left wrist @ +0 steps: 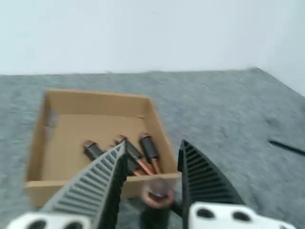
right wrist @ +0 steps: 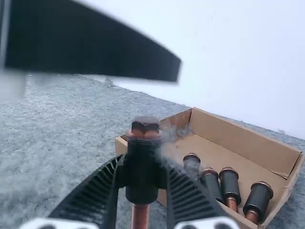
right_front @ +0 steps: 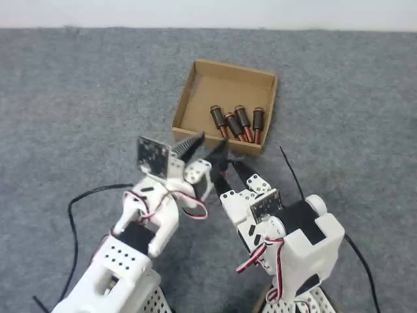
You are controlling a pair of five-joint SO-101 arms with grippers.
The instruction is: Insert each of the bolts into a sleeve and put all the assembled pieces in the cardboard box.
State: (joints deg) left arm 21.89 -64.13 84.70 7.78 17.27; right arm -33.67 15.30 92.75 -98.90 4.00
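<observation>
The cardboard box sits on the grey carpet at the back centre, with several assembled bolt-and-sleeve pieces lying side by side in its right half. My right gripper is shut on a black sleeve with a copper bolt through it, held upright just in front of the box. My left gripper is open, its fingers spread on either side of that held piece. In the high view both grippers, left and right, meet near the box's front wall.
Grey carpet covers the table all around. A white wall rises behind the box. A thin black cable runs to the right of the right arm, and another black cable loops on the left.
</observation>
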